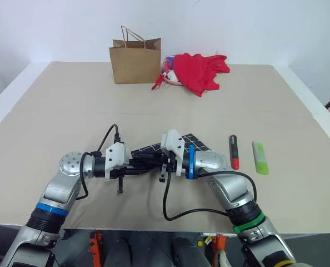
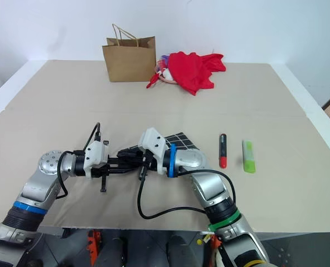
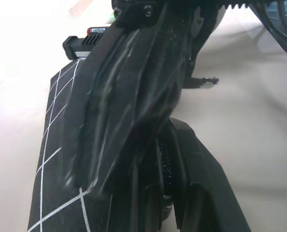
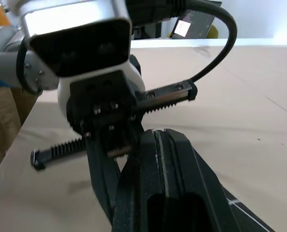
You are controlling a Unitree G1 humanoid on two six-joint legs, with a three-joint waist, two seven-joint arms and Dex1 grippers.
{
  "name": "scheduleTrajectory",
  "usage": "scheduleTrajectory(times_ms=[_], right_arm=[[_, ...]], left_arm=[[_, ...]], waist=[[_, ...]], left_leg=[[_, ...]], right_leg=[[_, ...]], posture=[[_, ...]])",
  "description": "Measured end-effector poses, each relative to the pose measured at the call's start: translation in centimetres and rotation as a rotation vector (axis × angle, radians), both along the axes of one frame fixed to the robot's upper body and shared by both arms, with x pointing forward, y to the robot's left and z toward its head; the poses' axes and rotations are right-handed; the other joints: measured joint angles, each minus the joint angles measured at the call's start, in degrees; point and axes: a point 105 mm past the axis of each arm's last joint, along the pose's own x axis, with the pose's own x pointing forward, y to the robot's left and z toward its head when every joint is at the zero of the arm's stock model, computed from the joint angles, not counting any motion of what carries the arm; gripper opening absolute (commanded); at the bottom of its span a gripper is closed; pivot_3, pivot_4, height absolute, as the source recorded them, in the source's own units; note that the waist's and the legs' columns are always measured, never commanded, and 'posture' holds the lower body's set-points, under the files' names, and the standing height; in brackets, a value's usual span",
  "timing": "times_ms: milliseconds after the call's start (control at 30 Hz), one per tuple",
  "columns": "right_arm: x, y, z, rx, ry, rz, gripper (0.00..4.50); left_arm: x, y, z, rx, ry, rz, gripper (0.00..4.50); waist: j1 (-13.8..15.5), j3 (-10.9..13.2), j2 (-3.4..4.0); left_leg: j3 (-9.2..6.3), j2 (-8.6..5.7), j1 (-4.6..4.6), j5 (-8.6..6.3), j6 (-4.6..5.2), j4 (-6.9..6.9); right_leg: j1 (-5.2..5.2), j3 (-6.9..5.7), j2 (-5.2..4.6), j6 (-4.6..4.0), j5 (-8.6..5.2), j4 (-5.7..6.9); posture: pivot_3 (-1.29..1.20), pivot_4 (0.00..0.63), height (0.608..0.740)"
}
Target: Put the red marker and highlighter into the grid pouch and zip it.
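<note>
The grid pouch [image 1: 194,140], black with white lines, lies at mid-table, mostly hidden under my two grippers, which meet over its left end. My left gripper [image 1: 144,163] points right and is shut on a fold of the pouch's fabric [image 3: 56,145]. Facing it, my right gripper [image 1: 155,161] points left with its fingers shut close against the left one; I cannot see whether anything is between them. The red marker [image 1: 234,152] lies on the table right of the pouch. The lime-green highlighter [image 1: 259,158] lies just right of the marker. Both pens lie loose.
A brown paper bag [image 1: 135,60] stands at the back of the table, with a heap of red cloth [image 1: 199,70] to its right. Black cables loop from both wrists over the table's front part.
</note>
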Motion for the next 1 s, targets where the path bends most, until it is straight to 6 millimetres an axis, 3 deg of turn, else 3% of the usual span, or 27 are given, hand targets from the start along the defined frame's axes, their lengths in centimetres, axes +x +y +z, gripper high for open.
scheduleTrajectory(times_ms=[167, 267, 333, 367, 400, 467, 533, 600, 733, 833, 900, 1000], right_arm=[[0.2, 0.5, 0.6, 0.005, 0.003, -0.005, 0.06], [0.4, 0.4, 0.6, 0.014, 0.038, -0.024, 1.07], [0.6, 0.0, 0.7, 0.021, 0.075, -0.044, 2.0], [0.5, -0.7, 0.9, 0.025, 0.08, -0.055, 2.42], [0.4, -1.7, 1.1, 0.026, 0.078, -0.072, 3.22], [0.4, -2.9, 1.3, 0.028, 0.081, -0.098, 3.87], [-0.1, -5.7, 1.4, 0.046, 0.108, -0.145, 4.47], [-0.2, -8.4, 1.7, 0.07, 0.141, -0.211, 4.47], [1.2, -17.2, 2.9, 0.127, 0.128, -0.552, 4.47], [1.9, -24.0, 2.0, 0.126, 0.118, -0.88, 4.47], [1.5, -26.4, 0.8, 0.111, 0.134, -1.012, 4.47], [0.9, -27.3, -1.0, 0.089, 0.158, -1.107, 4.47]], left_arm=[[0.2, -0.5, 0.2, -0.009, -0.016, -0.013, 0.0], [0.2, -0.5, 0.2, -0.009, -0.015, -0.017, 0.0], [0.2, -0.6, 0.3, -0.009, -0.016, -0.022, 0.0], [0.2, -0.7, 0.4, -0.011, -0.021, -0.029, 0.0], [0.2, -0.7, 0.6, -0.016, -0.023, -0.032, 0.0], [0.2, -0.7, 0.6, -0.018, -0.023, -0.033, 0.0], [0.1, -0.7, 0.8, -0.024, -0.022, -0.037, 0.0], [0.0, -0.5, 0.9, -0.03, -0.018, -0.038, 0.0], [-0.4, -0.4, 1.0, -0.049, 0.004, -0.04, 0.0], [-0.7, -0.4, 1.3, -0.075, 0.032, -0.044, 0.0], [-0.9, -0.4, 1.7, -0.1, 0.052, -0.045, 0.0], [-1.1, -0.4, 2.3, -0.128, 0.087, -0.052, 0.0]], waist=[[0.0, 0.0, 0.0], [0.0, 0.0, 0.0], [0.0, 0.0, 0.0], [0.0, 0.0, 0.0], [0.2, 0.0, 0.0], [0.3, 0.0, 0.0], [0.5, 0.0, 0.0], [0.4, 0.0, 0.0], [0.4, 0.0, -0.01], [0.4, 0.0, -0.01], [0.3, 0.0, 0.0], [-0.3, 0.0, 0.03]], left_leg=[[-0.02, 0.0, -0.01, 0.0, 0.0, -0.01], [-0.04, 0.0, -0.03, 0.0, 0.0, -0.02], [-0.06, 0.0, -0.05, 0.0, 0.0, -0.01], [-0.06, -0.01, -0.07, 0.0, 0.0, -0.01], [-0.07, -0.02, -0.08, 0.0, 0.0, -0.01], [-0.08, -0.03, -0.11, 0.0, 0.0, -0.01], [-0.13, -0.04, -0.18, 0.0, 0.0, -0.01], [-0.13, -0.03, -0.18, -0.01, 0.01, -0.01], [-0.15, -0.03, -0.15, -0.01, 0.01, -0.01], [-0.15, -0.03, -0.12, -0.01, 0.02, -0.01], [-0.15, -0.03, -0.11, -0.01, 0.02, -0.03], [-0.13, -0.02, -0.05, -0.02, 0.04, -0.04]], right_leg=[[-0.01, -0.02, 0.01, -0.01, 0.0, 0.0], [-0.01, -0.03, 0.0, -0.01, -0.01, 0.0], [-0.02, -0.04, 0.0, -0.01, -0.01, 0.0], [-0.02, -0.04, 0.0, 0.01, -0.02, 0.0], [0.0, -0.05, -0.02, 0.02, -0.05, 0.0], [-0.02, -0.07, -0.04, 0.03, -0.06, -0.01], [-0.03, -0.13, -0.06, 0.03, -0.1, -0.02], [-0.04, -0.13, -0.06, 0.01, -0.11, -0.02], [-0.01, -0.15, -0.06, 0.0, -0.11, -0.02], [0.0, -0.15, -0.05, -0.01, -0.11, -0.02], [-0.02, -0.14, -0.04, -0.01, -0.11, -0.02], [0.01, -0.13, -0.03, -0.02, -0.11, -0.01]], posture=[[0.0, 0.15, 0.74], [0.0, 0.15, 0.74], [0.0, 0.15, 0.74], [0.0, 0.15, 0.74], [0.0, 0.15, 0.74], [0.0, 0.15, 0.74], [0.0, 0.15, 0.74], [0.0, 0.15, 0.74], [0.0, 0.15, 0.74], [0.0, 0.15, 0.74], [0.0, 0.15, 0.74], [0.0, 0.15, 0.74]])
